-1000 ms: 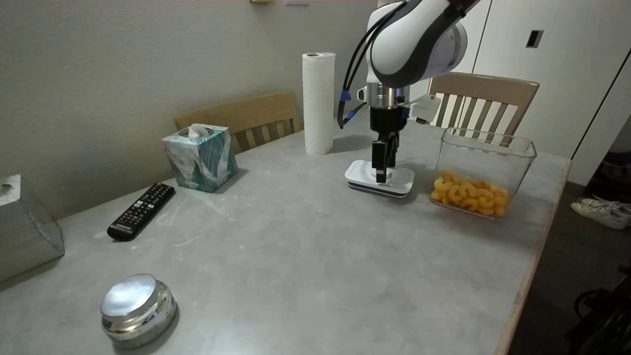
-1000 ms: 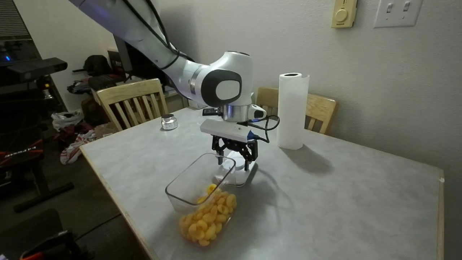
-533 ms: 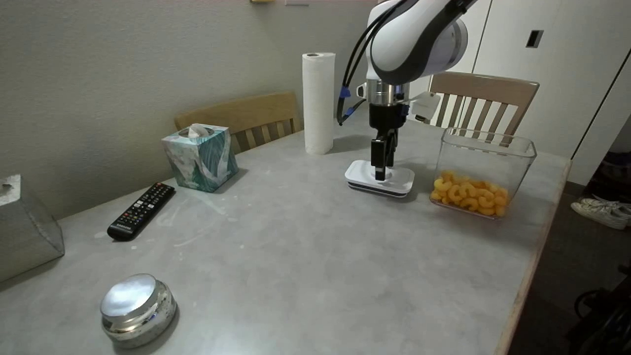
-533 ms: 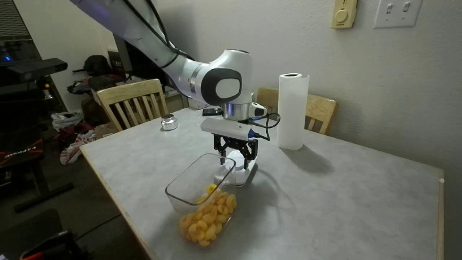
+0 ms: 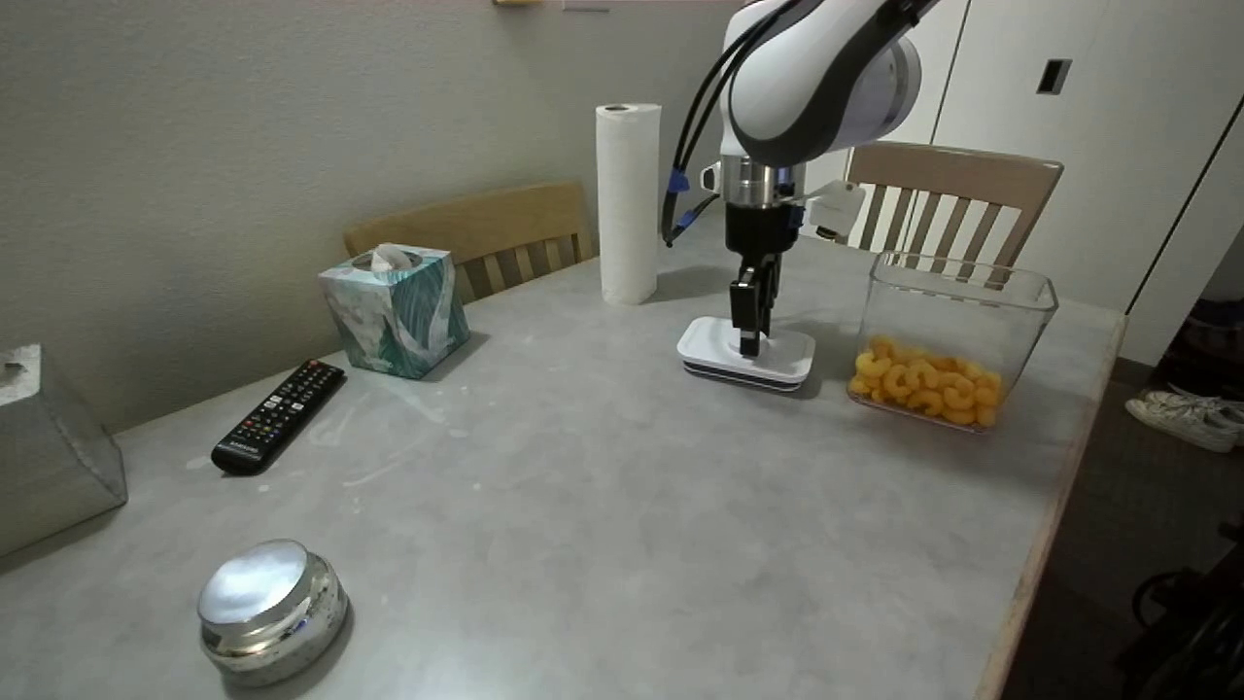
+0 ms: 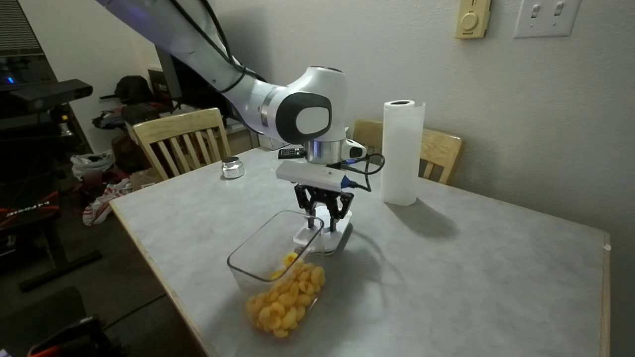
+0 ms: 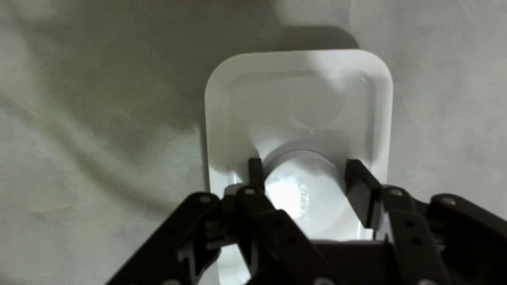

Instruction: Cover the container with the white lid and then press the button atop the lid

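Observation:
The container (image 5: 928, 381), a clear square box with yellow-orange snack pieces inside, stands uncovered on the table; it also shows in an exterior view (image 6: 285, 297). The white lid (image 5: 708, 342) lies flat on the table beside it, apart from it, and fills the middle of the wrist view (image 7: 285, 103). The button (image 7: 323, 198) is a round raised disc on the lid's top. My gripper (image 7: 304, 170) points straight down over the lid, its fingers (image 7: 362, 190) on either side of the button and apparently touching it. The gripper also shows in both exterior views (image 5: 749, 348) (image 6: 321, 225).
A paper towel roll (image 5: 629, 204) stands behind the lid. A tissue box (image 5: 397, 311), a remote (image 5: 279, 418), a shiny metal jar (image 5: 272, 612) and a grey box (image 5: 53, 452) are farther along the table. The container stands near the table's edge (image 5: 1054, 506).
My gripper's fingers have moved closer together, from well apart to against the button's sides. The gripper has moved slightly sideways, then the lid has shifted a little. The container has not moved.

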Available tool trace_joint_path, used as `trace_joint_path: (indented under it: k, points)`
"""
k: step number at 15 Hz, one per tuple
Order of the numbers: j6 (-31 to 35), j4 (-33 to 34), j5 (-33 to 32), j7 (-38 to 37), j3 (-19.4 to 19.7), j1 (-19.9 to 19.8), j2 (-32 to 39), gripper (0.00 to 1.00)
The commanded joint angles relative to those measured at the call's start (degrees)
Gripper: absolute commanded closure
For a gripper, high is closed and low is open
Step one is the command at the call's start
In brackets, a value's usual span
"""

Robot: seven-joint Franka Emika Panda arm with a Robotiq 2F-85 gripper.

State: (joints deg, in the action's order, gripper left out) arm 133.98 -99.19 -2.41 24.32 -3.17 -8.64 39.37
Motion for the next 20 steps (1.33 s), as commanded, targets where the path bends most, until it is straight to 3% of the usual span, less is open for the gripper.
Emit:
trace_joint_path:
  k: [1, 2, 6, 14, 20]
  points:
    - [0.66, -0.12, 0.09, 1.37, -0.43, -0.45, -0.11, 0.65]
    - [0.61, -0.10, 0.06, 1.16, -0.36, -0.38, -0.06, 0.72]
    - [0.01, -0.68, -0.42, 1.27, -0.23, -0.14, -0.86, 0.72]
    - [-5.76, -1.75, -2.94, 9.14, -1.29, 0.23, -5.10, 0.72]
    - [-12.30, -1.90, -3.23, 10.57, -0.58, 0.59, -10.39, 0.72]
